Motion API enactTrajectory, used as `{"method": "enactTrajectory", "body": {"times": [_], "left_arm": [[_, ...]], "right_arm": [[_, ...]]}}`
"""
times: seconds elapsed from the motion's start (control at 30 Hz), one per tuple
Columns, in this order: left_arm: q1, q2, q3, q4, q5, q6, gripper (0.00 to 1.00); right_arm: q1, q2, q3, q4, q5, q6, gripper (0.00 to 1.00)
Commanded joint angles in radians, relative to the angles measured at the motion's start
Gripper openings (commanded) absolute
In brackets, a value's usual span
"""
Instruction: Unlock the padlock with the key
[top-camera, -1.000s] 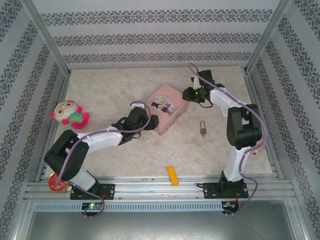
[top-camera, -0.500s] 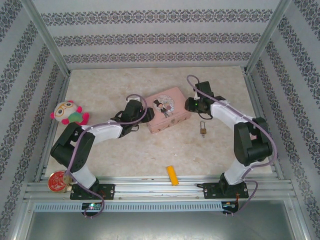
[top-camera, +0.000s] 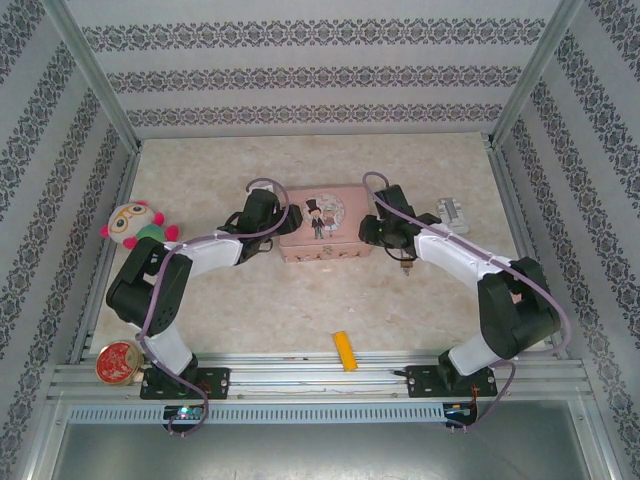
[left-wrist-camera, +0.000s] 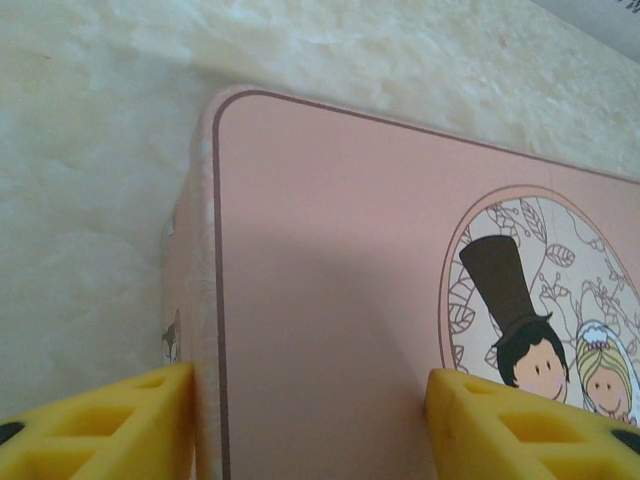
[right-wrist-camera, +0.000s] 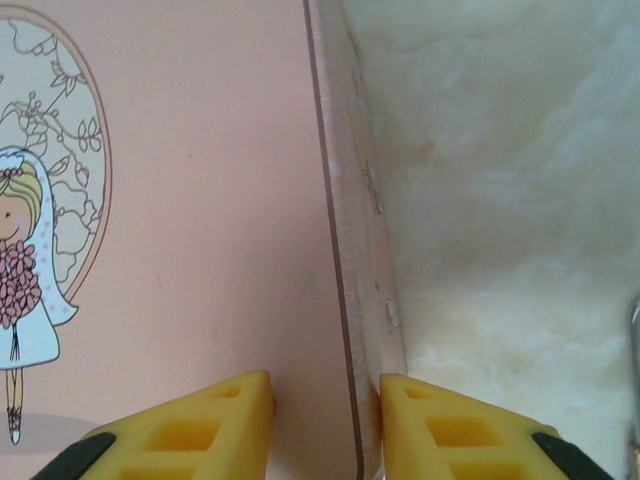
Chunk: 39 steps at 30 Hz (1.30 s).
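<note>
**Clearances.** The table (top-camera: 250, 300) is bounded by metal rails on all sides. Bare surface lies open behind and in front of the pink tin (top-camera: 325, 236). The plush toy (top-camera: 138, 227) sits by the left rail, the yellow bar (top-camera: 345, 350) near the front rail, and a small pale metallic object (top-camera: 454, 213) lies right of the tin.

**Padlock.** In the top view, a small brass part of the padlock (top-camera: 407, 264) shows just below the right forearm, near the tin's right front corner. The arm covers most of it, so its long axis and shackle direction cannot be told.

**Grippers.** The left gripper (top-camera: 274, 222) is at the tin's left end and the right gripper (top-camera: 377, 232) at its right end. The tin's long axis runs left to right.

**Wrist views.** The left gripper (left-wrist-camera: 310, 430) is released. Its fingers are spread wide, one against the tin's side wall and one over the lid. The right gripper (right-wrist-camera: 325, 425) has a narrow gap astride the tin's right rim. It does not clamp the rim.
</note>
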Motion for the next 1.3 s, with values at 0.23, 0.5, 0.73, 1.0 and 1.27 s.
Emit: {"method": "enactTrajectory", "body": {"times": [0.23, 0.5, 0.73, 1.0, 1.27], "left_arm": [[0.007, -0.016, 0.019, 0.084, 0.127, 0.006, 0.69], [0.062, -0.214, -0.073, 0.031, 0.07, 0.051, 0.96], [0.112, -0.443, -0.176, -0.106, -0.057, 0.166, 0.99], [0.124, -0.664, -0.32, -0.172, -0.301, 0.389, 0.99], [0.173, -0.778, -0.447, -0.085, -0.403, 0.526, 0.99]], "right_arm": [[0.051, -0.022, -0.026, -0.011, -0.074, 0.051, 0.42], [0.009, -0.146, -0.033, -0.093, 0.001, 0.012, 0.6], [-0.094, -0.36, -0.131, -0.108, 0.043, -0.015, 0.78], [-0.21, -0.602, -0.241, -0.114, 0.115, -0.089, 0.98], [-0.299, -0.723, -0.327, -0.058, 0.146, -0.098, 0.98]]}}
